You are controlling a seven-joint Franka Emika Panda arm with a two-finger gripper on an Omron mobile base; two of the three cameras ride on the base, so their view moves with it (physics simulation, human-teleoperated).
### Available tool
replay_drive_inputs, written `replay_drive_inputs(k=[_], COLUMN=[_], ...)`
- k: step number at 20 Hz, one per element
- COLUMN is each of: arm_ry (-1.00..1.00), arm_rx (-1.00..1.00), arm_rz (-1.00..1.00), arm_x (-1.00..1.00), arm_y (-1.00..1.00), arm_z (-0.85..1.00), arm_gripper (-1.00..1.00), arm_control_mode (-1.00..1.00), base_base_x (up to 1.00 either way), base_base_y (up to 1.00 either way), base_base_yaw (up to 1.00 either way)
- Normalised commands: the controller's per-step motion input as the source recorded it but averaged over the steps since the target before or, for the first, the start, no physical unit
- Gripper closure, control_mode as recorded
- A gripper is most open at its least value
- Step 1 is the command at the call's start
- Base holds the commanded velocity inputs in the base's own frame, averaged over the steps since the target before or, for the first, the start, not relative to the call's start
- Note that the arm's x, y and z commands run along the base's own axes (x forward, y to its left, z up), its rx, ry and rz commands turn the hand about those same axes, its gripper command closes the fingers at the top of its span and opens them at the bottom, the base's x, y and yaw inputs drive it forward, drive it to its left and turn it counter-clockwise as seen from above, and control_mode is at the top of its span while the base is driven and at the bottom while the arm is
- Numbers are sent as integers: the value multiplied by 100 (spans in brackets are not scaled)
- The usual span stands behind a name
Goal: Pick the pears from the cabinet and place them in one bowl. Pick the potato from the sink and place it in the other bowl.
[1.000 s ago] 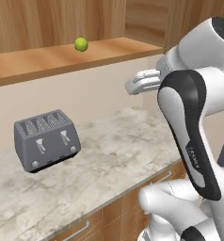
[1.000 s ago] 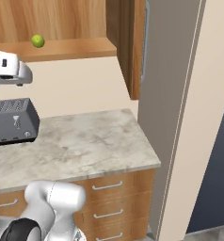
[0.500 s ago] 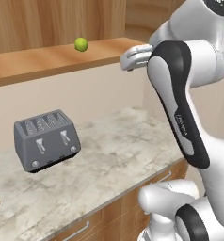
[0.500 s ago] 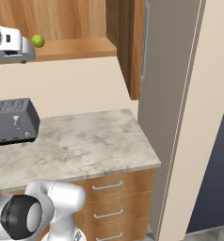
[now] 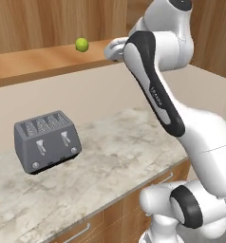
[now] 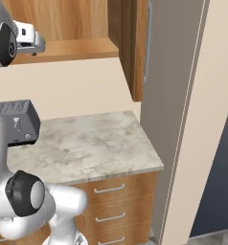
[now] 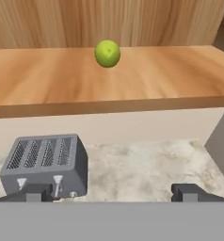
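A bright yellow-green lime (image 5: 81, 44) sits on the open cabinet's wooden shelf (image 5: 29, 64), well back from the front edge. In the hand view the lime (image 7: 107, 53) is straight ahead and well above centre. My gripper (image 5: 110, 50) hovers at shelf height in front of the lime, apart from it. It is open, with both dark fingertips (image 7: 36, 193) spread wide and nothing between them. The gripper (image 7: 113, 192) faces the shelf edge. The bowls, potato and sink are out of view.
A grey four-slot toaster (image 5: 47, 140) stands on the marble counter (image 5: 119, 156) below the shelf. The cabinet door (image 6: 135, 48) hangs open to the right, with a silver bar handle (image 6: 147, 43). Drawers (image 6: 111, 206) lie under the counter, and a tall grey panel (image 6: 168, 95) borders it.
The arm has risen and swung left, carrying the hand from below the shelf up to shelf height near the lime. The jaws stayed open. Lime and toaster have not moved.
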Motion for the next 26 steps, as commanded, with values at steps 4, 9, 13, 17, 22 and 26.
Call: replay_drive_inputs(k=[4,9,13,17,22,26], arm_ry=[0,-1,-9,9,13,4], arm_rx=[0,0,9,-2,-13,-12], arm_rz=[0,0,4,7,3,0], arm_x=[68,74,60,76,64,45], arm_y=[39,16,3,6,26,39], arm_z=[0,-1,-2,1,18,20], arm_gripper=[-100,-100,-100,-100,-100,-100], arm_control_mode=[-100,-100,-100,-100,-100,-100], base_base_x=[0,0,0,0,0,0], base_base_y=[0,0,0,0,0,0], base_base_yaw=[0,0,0,0,0,0])
